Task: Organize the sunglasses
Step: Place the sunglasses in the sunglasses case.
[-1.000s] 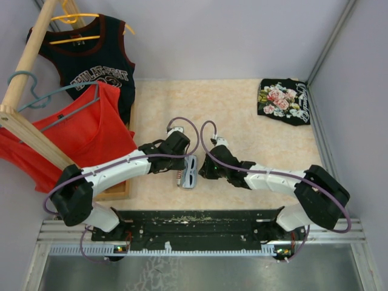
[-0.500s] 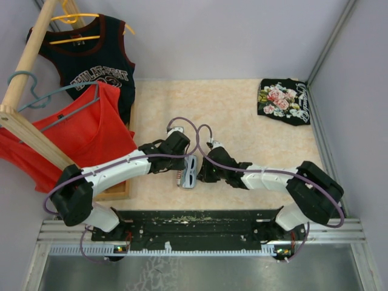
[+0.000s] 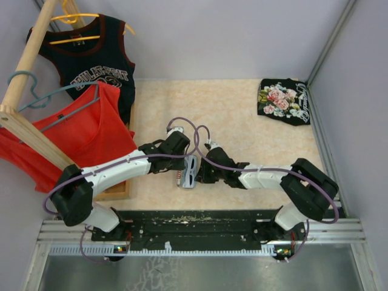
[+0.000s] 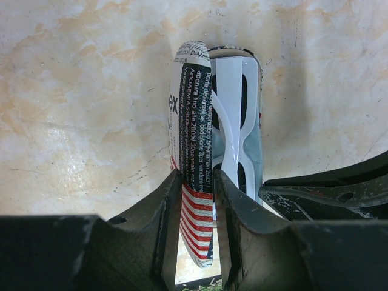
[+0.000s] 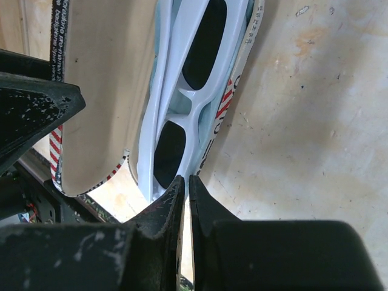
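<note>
The sunglasses [image 4: 231,115], white-framed with dark lenses, lie folded inside the open flag-print case [image 3: 189,171]; they also show in the right wrist view [image 5: 193,91]. My left gripper [image 4: 197,209] is part open around the case's raised lid [image 4: 191,121], one finger on each side of it. My right gripper [image 5: 187,185] has its jaws pressed almost together with nothing between them, its tips touching the near end of the sunglasses frame at the case's rim. A pale blue cloth [image 4: 256,145] shows under the glasses. In the top view both grippers meet at the case, left gripper [image 3: 182,159], right gripper [image 3: 202,173].
A wooden rack [image 3: 24,66] with a red top [image 3: 79,139] and a black jersey [image 3: 91,60] hangs over the left side. A black floral garment [image 3: 284,100] lies at the back right. Walls close the table at the back and right.
My right arm has slid left, bringing its gripper up against the case and the end of the sunglasses. The left gripper and the case have not moved.
</note>
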`<state>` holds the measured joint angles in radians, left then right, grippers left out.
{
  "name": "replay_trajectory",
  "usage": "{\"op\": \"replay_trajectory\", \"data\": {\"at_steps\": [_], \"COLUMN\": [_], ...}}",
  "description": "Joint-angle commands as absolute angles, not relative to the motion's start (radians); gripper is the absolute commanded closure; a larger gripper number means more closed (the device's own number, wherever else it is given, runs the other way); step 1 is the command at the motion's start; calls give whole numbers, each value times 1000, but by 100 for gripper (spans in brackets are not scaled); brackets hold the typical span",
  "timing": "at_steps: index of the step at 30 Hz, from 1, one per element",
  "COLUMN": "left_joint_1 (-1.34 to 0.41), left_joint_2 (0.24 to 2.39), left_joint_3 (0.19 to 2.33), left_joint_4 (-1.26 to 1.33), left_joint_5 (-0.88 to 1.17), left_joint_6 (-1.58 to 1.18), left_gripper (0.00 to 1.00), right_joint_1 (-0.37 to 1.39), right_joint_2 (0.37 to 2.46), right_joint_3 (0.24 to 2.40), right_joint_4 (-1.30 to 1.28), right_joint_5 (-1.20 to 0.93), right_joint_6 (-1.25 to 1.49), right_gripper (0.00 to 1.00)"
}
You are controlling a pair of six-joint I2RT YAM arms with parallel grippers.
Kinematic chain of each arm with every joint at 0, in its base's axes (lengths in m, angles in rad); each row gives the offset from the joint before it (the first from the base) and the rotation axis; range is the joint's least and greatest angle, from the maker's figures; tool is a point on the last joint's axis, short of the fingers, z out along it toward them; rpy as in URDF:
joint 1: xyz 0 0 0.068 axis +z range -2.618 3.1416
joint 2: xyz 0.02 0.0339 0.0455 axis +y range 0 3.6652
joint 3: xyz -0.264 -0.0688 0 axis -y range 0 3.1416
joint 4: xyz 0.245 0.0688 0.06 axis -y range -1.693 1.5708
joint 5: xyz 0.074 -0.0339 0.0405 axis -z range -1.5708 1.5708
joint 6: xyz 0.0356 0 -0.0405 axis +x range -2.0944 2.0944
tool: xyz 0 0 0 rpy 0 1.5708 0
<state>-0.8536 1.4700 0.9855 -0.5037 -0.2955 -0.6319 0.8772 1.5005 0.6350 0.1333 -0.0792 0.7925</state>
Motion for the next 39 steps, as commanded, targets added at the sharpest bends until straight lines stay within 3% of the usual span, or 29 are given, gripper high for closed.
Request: {"op": "replay_trajectory", "data": {"at_steps": [1, 24, 33, 39], "left_joint_1": [-860, -860, -859, -860], "left_joint_2": [1445, 1442, 1442, 1442], "left_joint_3": [1008, 1006, 1008, 1010], "left_joint_4": [-512, -515, -517, -518], "left_joint_5": [-304, -310, -311, -311], "left_joint_6": [-635, -634, -634, -632], "left_gripper": [66, 66, 66, 66], "right_joint_1": [887, 888, 887, 887], "right_joint_2": [1518, 1474, 1387, 1438], "right_joint_3": [662, 645, 578, 583], "right_joint_4": [187, 205, 184, 181], "right_joint_5": [-93, -84, -8, -16], "right_joint_6": [789, 797, 823, 832], "right_gripper": [93, 93, 80, 81]}}
